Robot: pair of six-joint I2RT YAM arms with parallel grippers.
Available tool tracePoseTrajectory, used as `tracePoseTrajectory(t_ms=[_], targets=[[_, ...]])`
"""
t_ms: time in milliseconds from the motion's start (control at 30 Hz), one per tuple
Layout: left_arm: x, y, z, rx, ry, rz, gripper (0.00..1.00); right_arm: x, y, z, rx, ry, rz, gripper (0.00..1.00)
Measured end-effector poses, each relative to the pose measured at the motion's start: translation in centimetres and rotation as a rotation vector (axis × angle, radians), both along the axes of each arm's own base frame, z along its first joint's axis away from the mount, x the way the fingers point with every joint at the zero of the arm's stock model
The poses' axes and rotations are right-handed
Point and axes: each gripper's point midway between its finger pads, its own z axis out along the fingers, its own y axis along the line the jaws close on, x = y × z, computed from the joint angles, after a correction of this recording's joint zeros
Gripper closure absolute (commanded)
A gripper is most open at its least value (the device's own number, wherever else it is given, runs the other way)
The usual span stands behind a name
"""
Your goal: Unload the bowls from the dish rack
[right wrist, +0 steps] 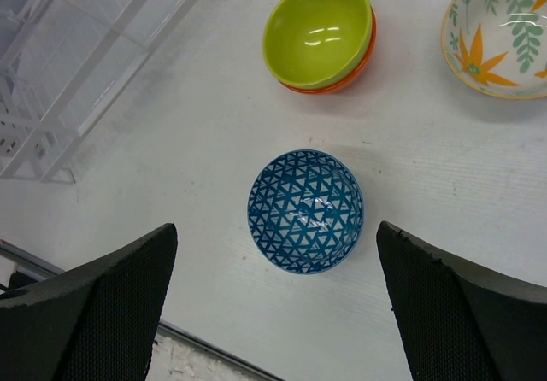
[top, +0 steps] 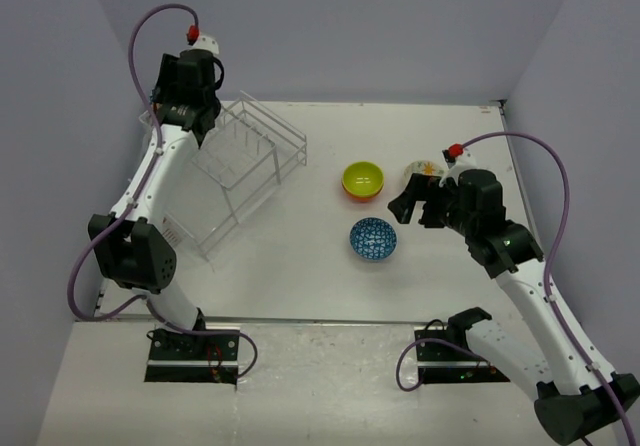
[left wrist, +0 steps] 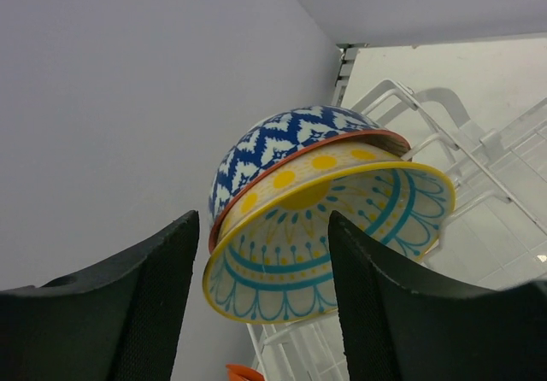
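The clear-white dish rack point(top: 245, 161) stands at the back left. My left gripper point(top: 196, 116) is open at its far-left end. In the left wrist view, the gripper point(left wrist: 263, 227) faces two nested bowls tilted in the rack point(left wrist: 479, 150): a white bowl with teal pattern and yellow rim point(left wrist: 342, 236), and behind it a blue-and-white patterned bowl point(left wrist: 278, 146). The fingers do not touch them. My right gripper point(top: 418, 206) is open above a blue-patterned bowl point(right wrist: 305, 211) on the table, which also shows in the top view point(top: 373, 239).
A lime-green bowl point(top: 362, 177) sits nested in an orange-red bowl point(right wrist: 361, 67) mid-table. A white bowl with orange and green leaves point(top: 424, 171) is at its right. The grey wall is close behind the rack. An orange-red edge point(left wrist: 244, 372) shows below the rack bowls.
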Motion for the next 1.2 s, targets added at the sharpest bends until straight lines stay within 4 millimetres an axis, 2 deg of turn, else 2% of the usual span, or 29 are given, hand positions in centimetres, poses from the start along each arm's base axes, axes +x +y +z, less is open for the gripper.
tracePoseTrajectory(t_ms=[267, 433, 667, 867, 1200], targets=[[0.2, 0.1, -0.2, 0.001, 0.002, 0.006, 0.55, 0.3, 0.3, 0.4, 0.003, -0.021, 0.016, 0.01], [0.0, 0.6, 0.1, 0.011, -0.005, 0.028, 0.73, 0.5, 0.4, 0.3, 0.001, -0.023, 0.018, 0.01], [-0.4, 1.0, 0.3, 0.033, 0.008, 0.04, 0.84, 0.5, 0.5, 0.3, 0.002, -0.026, 0.025, 0.01], [-0.4, 1.0, 0.1, 0.034, 0.013, 0.038, 1.0, 0.4, 0.6, 0.4, 0.008, -0.027, 0.037, 0.01], [-0.7, 0.9, 0.0, 0.047, 0.025, 0.029, 1.0, 0.3, 0.8, 0.8, 0.014, -0.042, 0.047, 0.01]])
